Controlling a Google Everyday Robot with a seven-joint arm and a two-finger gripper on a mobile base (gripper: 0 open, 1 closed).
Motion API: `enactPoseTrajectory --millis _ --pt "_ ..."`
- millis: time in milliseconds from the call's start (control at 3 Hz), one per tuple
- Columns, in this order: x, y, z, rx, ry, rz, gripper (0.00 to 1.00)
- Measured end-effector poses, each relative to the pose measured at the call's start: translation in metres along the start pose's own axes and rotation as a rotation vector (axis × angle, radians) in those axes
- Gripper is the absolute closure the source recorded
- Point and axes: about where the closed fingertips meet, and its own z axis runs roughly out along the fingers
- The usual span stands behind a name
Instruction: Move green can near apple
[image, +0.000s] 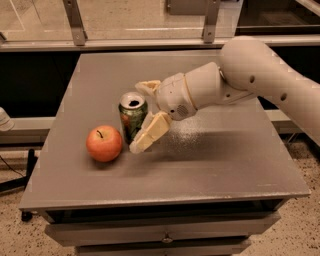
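The green can stands upright on the grey tabletop, left of centre and somewhat nearer the front edge than the back, with the apple just beside it on the side toward the front-left corner. The gripper reaches in from the right edge and straddles the can. Its jaws are spread wider than the can, one finger behind the can and the other in front of it, neither clamping it.
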Motion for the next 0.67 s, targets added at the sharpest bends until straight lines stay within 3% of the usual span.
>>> enactPoseTrajectory --millis 333,667 --pt "0.019 -0.008 -0.021 0.066 0.007 0.042 0.00" --pt "0.049 -0.020 -0.059 0.184 0.008 0.112 0.00"
